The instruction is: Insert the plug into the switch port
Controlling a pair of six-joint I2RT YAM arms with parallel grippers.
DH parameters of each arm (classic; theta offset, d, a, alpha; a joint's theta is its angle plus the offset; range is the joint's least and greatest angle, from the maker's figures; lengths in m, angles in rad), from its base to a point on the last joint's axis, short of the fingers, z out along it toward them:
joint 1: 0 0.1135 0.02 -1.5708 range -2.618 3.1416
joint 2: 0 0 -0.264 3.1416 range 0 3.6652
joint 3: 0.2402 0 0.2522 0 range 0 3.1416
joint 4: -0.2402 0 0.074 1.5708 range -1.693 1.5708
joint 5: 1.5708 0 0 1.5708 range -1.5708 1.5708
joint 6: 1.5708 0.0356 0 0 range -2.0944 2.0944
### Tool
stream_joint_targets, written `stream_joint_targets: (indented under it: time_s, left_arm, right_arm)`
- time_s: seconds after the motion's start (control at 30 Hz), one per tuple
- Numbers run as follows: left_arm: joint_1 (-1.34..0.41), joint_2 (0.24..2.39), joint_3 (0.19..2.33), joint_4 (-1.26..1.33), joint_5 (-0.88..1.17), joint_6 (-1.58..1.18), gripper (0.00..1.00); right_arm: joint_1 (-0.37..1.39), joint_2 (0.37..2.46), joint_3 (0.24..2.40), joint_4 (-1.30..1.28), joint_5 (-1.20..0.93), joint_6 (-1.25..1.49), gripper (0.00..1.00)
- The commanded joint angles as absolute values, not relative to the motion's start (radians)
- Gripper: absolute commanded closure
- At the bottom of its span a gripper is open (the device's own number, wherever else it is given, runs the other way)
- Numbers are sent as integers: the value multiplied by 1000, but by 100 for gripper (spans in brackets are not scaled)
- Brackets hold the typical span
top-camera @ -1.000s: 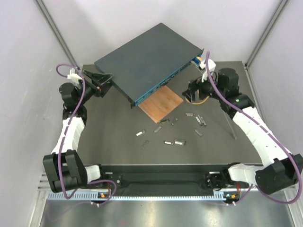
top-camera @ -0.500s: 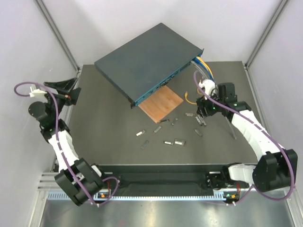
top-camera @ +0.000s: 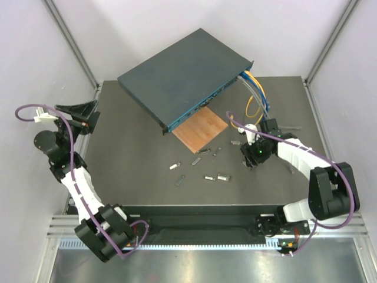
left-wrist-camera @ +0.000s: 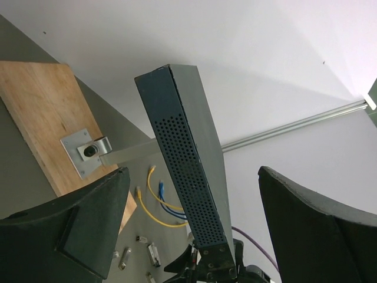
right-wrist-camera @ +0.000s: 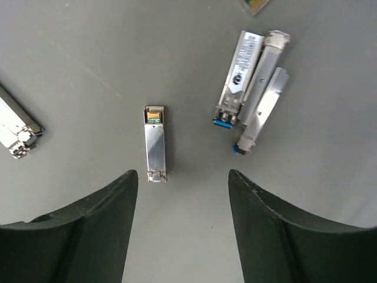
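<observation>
Right gripper (right-wrist-camera: 182,188) hovers with jaws apart and empty. The plug (right-wrist-camera: 155,143), a small metal module, lies just ahead, slightly off-centre between its fingers. It is probably light, rigid and slick, so pinch its long sides mid-body, clear of the exposed board edge at its far end.

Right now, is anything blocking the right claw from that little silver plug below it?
Nothing visible. The right gripper hangs open over the lone silver plug on the table, with only bare surface between its fingers; three other plugs lie apart to one side.
</observation>
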State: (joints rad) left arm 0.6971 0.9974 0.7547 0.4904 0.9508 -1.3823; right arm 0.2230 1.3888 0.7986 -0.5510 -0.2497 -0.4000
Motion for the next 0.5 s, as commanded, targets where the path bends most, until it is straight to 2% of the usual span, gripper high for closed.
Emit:
stream_joint_targets:
  time_s: [0.0,0.33,0.47]
  left_arm:
    - [701,985,816,489,976,-1318,5]
    - [683,1002,903,442,976,-1224,7]
    - [600,1005,971,416,959,-1151,7]
  right_arm:
    - [267,1420,812,-522,-235,-439,39]
    - [345,1502,784,-494,-163,-459,50]
    - [345,1519,772,-488,-147,-472,57]
